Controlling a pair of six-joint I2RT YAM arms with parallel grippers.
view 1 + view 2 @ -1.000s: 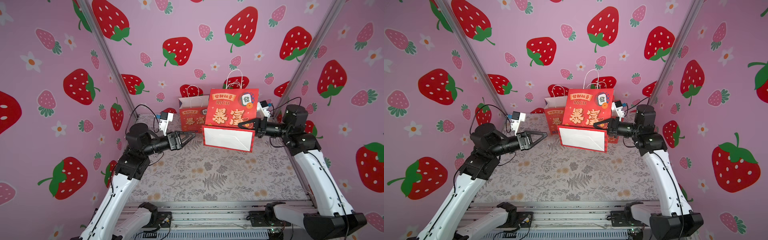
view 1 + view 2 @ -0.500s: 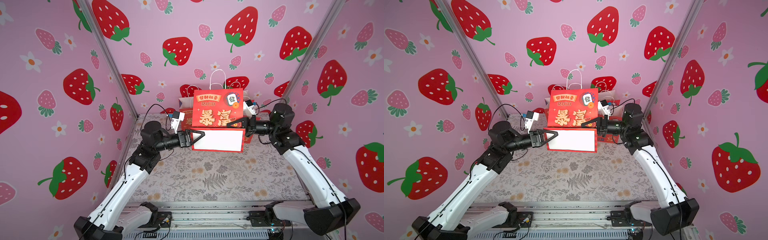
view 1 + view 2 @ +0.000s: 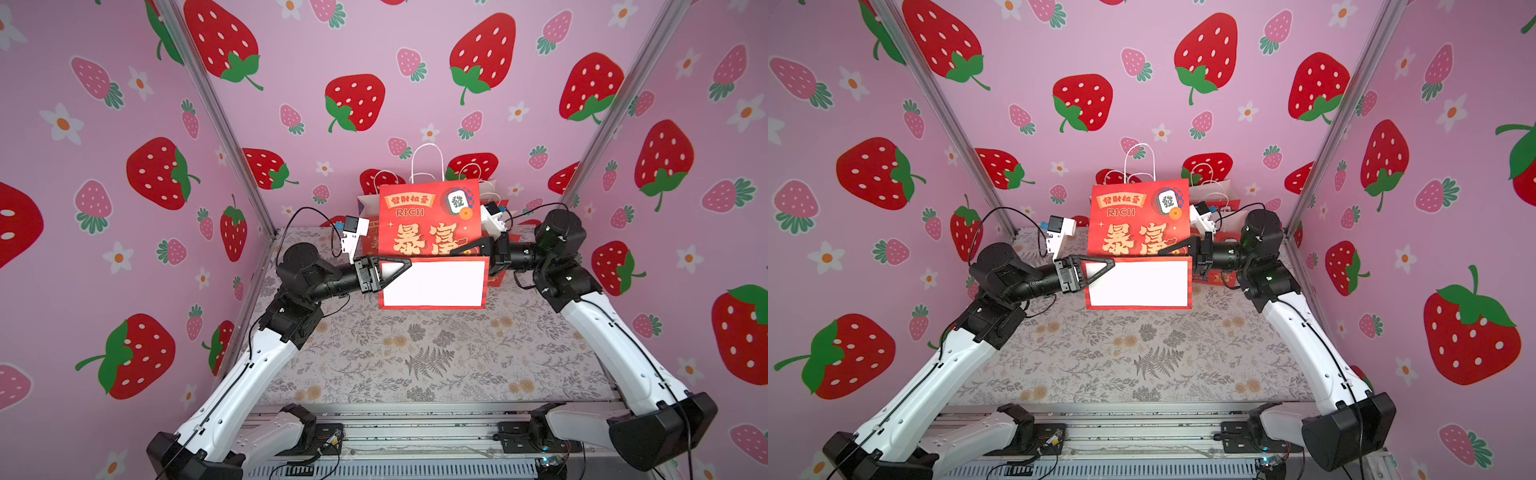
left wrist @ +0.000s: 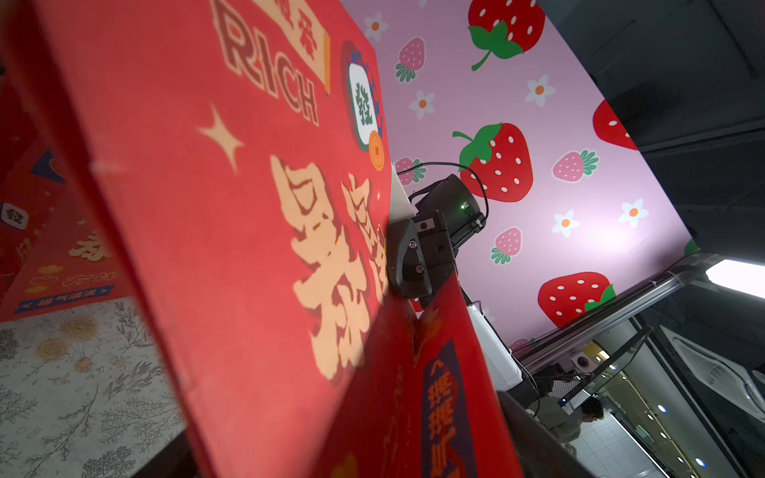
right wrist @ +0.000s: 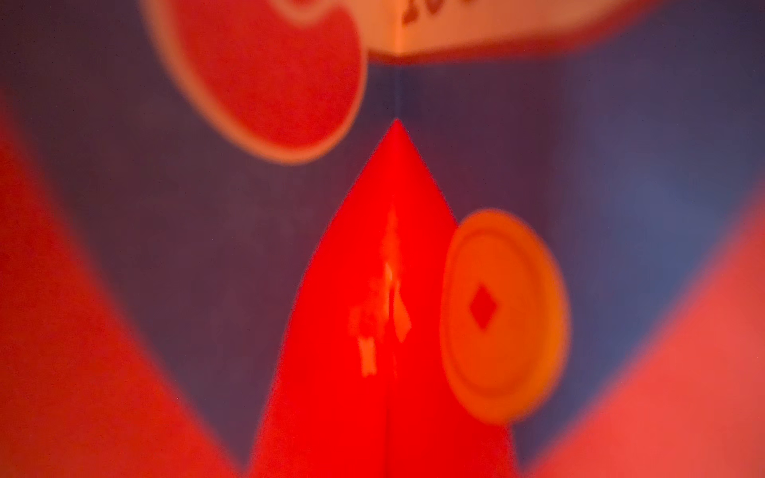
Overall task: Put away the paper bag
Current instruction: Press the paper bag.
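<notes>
red paper bag point(image 3: 428, 220) reads "rich"; right tool point(image 3: 462, 250) clamped on it, left tool point(image 3: 405, 264) grip unclear.

Bag: you see the paper bag point(image 3: 430, 224) up off the table point(image 3: 415, 353), in the middle near the back, its bottom turned to the front | Left: your left gripper point(image 3: 405, 264) sits at the bag's left bottom corner | Right: your right gripper point(image 3: 461, 250) is at its right side | Behind: other bags point(image 3: 368, 205) stand behind it, by the back wall point(image 3: 374, 50).
</notes>
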